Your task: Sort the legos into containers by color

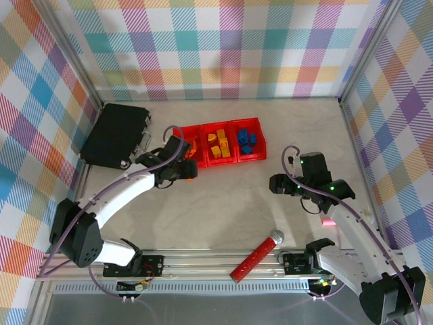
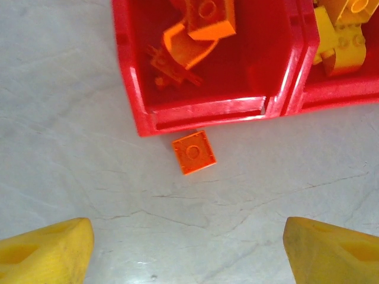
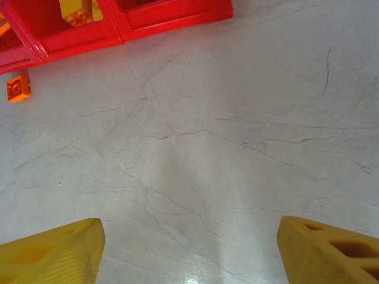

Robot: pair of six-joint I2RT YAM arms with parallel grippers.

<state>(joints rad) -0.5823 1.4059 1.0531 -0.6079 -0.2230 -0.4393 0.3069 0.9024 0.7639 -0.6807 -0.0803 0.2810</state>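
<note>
Three joined red containers (image 1: 203,161) stand mid-table. The left one holds orange legos (image 2: 192,35), the middle one yellow legos (image 1: 218,143) and the right one blue legos (image 1: 246,139). One flat square orange lego (image 2: 193,152) lies on the table just outside the left bin's near wall (image 2: 207,115); it also appears at the far left of the right wrist view (image 3: 18,88). My left gripper (image 2: 189,254) hovers open a little short of this piece, with nothing between its fingers (image 2: 50,251). My right gripper (image 3: 189,254) is open over bare table, to the right of the bins (image 1: 277,184).
A flat black case (image 1: 116,133) lies at the back left beside the bins. A red cylinder with a silver ball end (image 1: 256,257) rests near the front rail. Plaid walls close in the left, back and right sides.
</note>
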